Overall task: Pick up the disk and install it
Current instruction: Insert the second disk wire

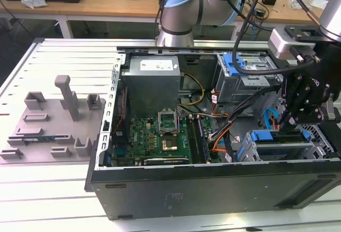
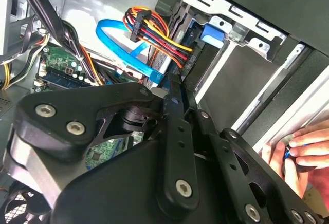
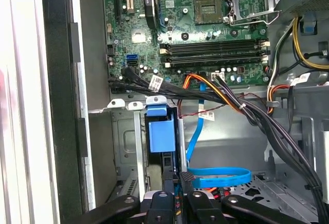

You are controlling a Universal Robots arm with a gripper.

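Slatted aluminium tabletop [image 1: 48, 61] carries an open computer case [image 1: 213, 189], with wooden workbenches [image 1: 101, 0] behind. Inside the case, at the exterior view's right, the disk [image 1: 281, 140] sits in the lower drive cage [image 1: 277, 152], its blue carrier tabs showing at either end. My gripper [image 1: 290, 119] hangs directly over it, reaching down into the case; it is clenched. In the first wrist view my gripper [image 3: 177, 188] stands just beside a looped blue data cable [image 3: 216, 175]. Further out lie the green motherboard [image 1: 160, 136] and the grey power supply [image 1: 152, 83]. On the table at the exterior view's left rests a grey fixture plate [image 1: 48, 136] with an upright post [image 1: 66, 96]. In the second wrist view a person's hand [image 2: 303, 152] shows beyond the case wall.
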